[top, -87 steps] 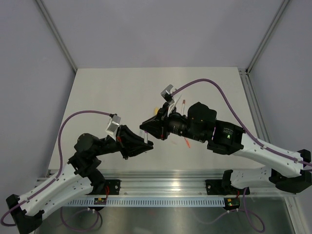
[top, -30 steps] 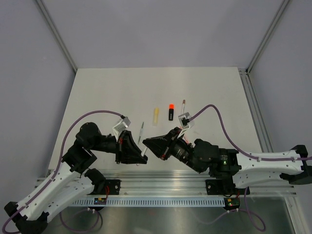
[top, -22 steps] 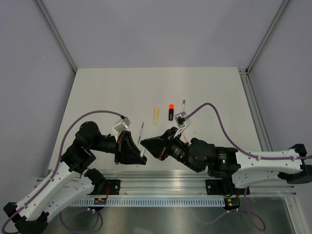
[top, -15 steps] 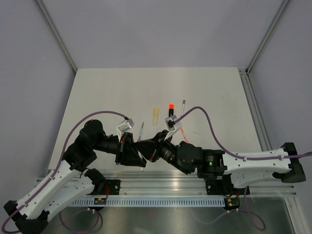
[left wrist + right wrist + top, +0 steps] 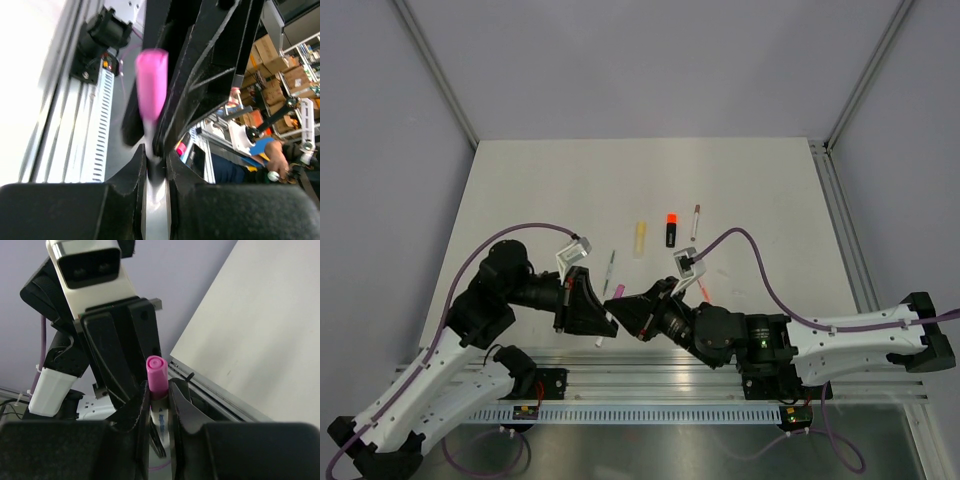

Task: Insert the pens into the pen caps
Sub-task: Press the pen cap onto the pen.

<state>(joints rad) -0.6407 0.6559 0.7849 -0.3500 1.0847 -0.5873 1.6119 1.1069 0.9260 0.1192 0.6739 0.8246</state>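
Note:
My left gripper [image 5: 603, 322] and right gripper [image 5: 628, 303] meet above the table's near edge, both shut on one thin white pen. Its bare end [image 5: 600, 340] sticks out below the left gripper. A pink cap [image 5: 618, 291] sits on its other end. In the left wrist view my gripper [image 5: 156, 160] clamps the white pen [image 5: 155, 200], with the pink cap [image 5: 151, 85] beyond it. In the right wrist view my gripper [image 5: 159, 387] clamps the pen [image 5: 161, 412] just under the cap [image 5: 156, 372].
Lying on the table behind the grippers are a thin grey pen [image 5: 611, 266], a pale yellow highlighter [image 5: 639, 238], a black highlighter with an orange tip [image 5: 670, 230] and a thin whitish pen [image 5: 695, 222]. An orange-red pen [image 5: 702, 291] shows partly beside the right arm.
Over the last second my right gripper has moved a little, staying close to the left gripper. The pink cap now shows on the white pen between them.

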